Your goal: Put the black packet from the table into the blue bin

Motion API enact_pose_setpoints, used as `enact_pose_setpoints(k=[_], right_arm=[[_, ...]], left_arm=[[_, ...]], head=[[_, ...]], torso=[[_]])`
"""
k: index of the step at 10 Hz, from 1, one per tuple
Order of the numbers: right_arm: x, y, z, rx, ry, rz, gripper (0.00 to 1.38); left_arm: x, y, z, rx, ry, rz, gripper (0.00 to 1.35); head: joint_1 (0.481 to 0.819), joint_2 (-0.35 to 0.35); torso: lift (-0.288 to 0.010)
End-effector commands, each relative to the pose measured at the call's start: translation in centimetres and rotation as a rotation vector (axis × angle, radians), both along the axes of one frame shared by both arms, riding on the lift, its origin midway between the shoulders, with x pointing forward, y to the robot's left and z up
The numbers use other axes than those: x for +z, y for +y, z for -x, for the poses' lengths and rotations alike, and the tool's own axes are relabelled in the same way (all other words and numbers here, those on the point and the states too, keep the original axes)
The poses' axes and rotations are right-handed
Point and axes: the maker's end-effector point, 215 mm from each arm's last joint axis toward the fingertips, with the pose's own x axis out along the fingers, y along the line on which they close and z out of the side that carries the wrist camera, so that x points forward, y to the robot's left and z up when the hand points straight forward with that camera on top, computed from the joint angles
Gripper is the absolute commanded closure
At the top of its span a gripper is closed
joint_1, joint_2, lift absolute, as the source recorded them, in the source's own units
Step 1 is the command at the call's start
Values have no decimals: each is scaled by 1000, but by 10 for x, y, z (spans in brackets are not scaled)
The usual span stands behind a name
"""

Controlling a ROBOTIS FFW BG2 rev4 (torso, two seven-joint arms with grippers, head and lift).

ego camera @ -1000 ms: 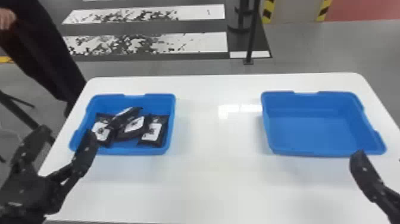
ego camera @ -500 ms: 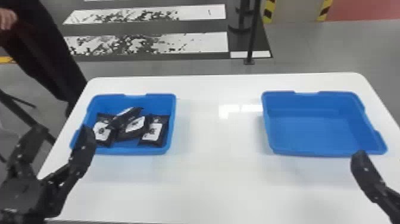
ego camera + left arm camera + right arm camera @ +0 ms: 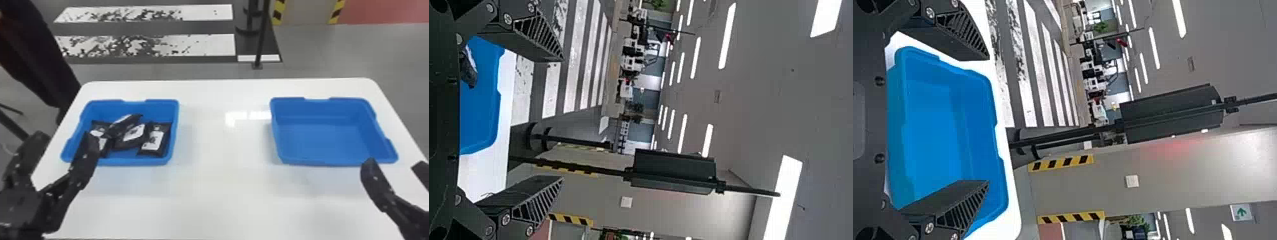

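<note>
Black packets (image 3: 132, 135): four, as far as I can see from where I stand, all inside the left bin (image 3: 137, 161); which one is meant I cannot tell.
How they lie: the right packet (image 3: 154, 140) sits flat by the bin's right wall, and the top packet (image 3: 123, 125) lies slanted over the left packet (image 3: 101, 132) and the middle one; white labels face up.
Right bin (image 3: 319, 137): blue too, standing well apart from the other, toward the table's right side.
Table (image 3: 220, 198): white, with both bins on its far half.
Left gripper (image 3: 66, 135): fingers spread wide, at the near left, one finger overlapping the left bin's near corner in the head view; nothing pinched.
Right gripper (image 3: 395, 163): fingers spread as well, near the right bin's near right corner, holding nothing.
Black stand (image 3: 261, 41): upright on the floor past the table's far edge.
</note>
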Motion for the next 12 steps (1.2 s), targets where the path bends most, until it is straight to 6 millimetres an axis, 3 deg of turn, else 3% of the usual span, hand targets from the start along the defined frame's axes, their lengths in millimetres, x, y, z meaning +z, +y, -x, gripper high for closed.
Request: enact_pose_setpoints(k=[1, 12], right_arm=[[0, 0, -1, -1, -2, 0, 133], [0, 3, -2, 1, -7, -10, 133]], left_arm=[[-1, 0, 0, -1, 4, 1, 199], [1, -5, -4, -11, -3, 38, 199]], head=[[695, 38], [695, 35]], torso=[[-110], [-110]])
